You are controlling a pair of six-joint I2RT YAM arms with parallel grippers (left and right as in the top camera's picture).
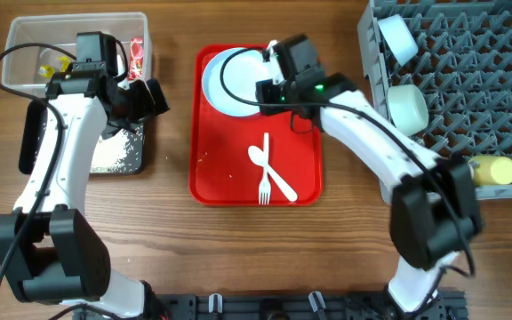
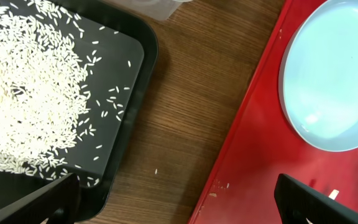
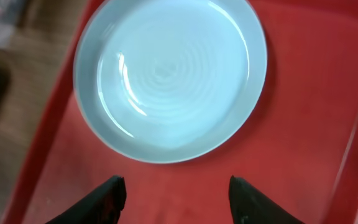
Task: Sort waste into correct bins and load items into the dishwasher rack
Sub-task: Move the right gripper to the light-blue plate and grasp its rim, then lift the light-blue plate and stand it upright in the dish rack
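A pale blue plate lies at the back of the red tray. A white fork and spoon lie crossed at the tray's front. My right gripper is open and empty at the plate's right edge. In the right wrist view its fingers hover over red tray just short of the plate. My left gripper is open and empty between the black tray and the red tray. Rice grains cover the black tray. The clear tub holds yellow scraps and the red-printed wrapper.
The grey rack at the right holds two pale bowls and a yellow cup lying on its side. In the left wrist view the fingers span bare wood with a stray grain, and the plate shows at right.
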